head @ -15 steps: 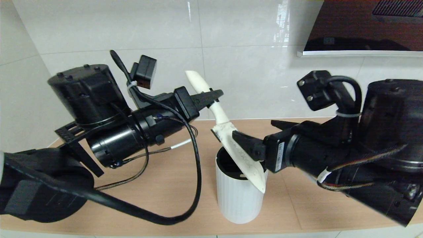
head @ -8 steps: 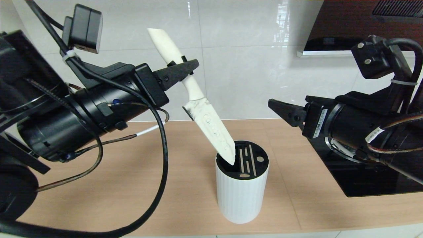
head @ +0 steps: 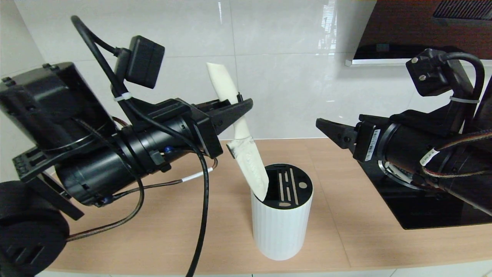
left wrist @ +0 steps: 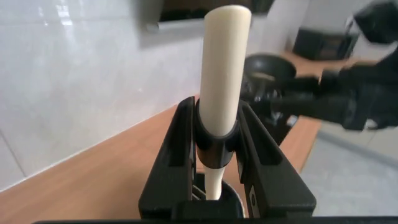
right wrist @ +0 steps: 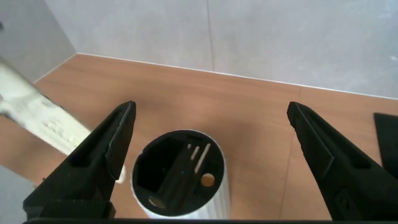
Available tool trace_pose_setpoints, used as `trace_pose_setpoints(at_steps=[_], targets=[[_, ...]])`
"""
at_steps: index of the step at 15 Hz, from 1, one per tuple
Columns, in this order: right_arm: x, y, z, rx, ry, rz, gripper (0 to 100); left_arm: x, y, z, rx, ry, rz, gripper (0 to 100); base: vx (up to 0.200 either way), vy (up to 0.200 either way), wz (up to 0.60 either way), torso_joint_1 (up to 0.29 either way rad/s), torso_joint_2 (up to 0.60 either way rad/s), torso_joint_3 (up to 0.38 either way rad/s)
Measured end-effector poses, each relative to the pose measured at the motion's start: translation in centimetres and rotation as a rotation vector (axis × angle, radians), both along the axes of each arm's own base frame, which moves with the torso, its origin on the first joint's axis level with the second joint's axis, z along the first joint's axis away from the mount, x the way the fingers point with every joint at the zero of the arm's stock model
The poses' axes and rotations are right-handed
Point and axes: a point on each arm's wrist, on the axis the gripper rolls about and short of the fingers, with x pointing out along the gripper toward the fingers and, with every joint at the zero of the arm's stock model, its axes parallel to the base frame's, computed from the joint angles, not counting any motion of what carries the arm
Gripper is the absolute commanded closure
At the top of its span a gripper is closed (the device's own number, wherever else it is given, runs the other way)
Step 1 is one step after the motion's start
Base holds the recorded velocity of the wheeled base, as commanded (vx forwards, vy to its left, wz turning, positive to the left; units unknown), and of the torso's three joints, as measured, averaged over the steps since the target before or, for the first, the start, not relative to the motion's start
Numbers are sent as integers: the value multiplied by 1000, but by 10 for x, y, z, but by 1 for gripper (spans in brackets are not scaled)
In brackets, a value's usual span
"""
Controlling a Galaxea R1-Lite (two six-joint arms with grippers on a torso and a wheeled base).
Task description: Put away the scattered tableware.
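My left gripper is shut on the handle of a white ceramic knife, held tilted with its blade tip just outside the left edge of the black slotted top of a white ribbed knife holder on the wooden counter. In the left wrist view the knife handle stands clamped between the fingers. My right gripper is open, hanging to the right of the holder and above it. In the right wrist view the knife holder sits between the spread fingers, with the knife blade beside it.
A black induction cooktop is set into the counter at the right. A tiled wall stands behind and a dark range hood hangs at the upper right. Bare counter lies left of the holder.
My left gripper has risen and swung the knife more upright, its tip now near the holder's left rim. The right gripper, earlier at the blade, has let go and drawn back right.
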Motion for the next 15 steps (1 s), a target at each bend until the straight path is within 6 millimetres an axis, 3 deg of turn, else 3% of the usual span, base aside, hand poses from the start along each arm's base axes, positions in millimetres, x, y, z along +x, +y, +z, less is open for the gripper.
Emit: trace_pose_setpoints(at_steps=[8, 15], targets=[[0, 0, -3, -27, -4, -2, 0, 15, -15, -13, -31, -78, 6, 100, 0, 0, 0, 0, 0, 0], [-1, -1, -4, -28, -3, -4, 0, 25, -22, -29, -2, -41, 11, 100, 0, 0, 0, 0, 0, 0]])
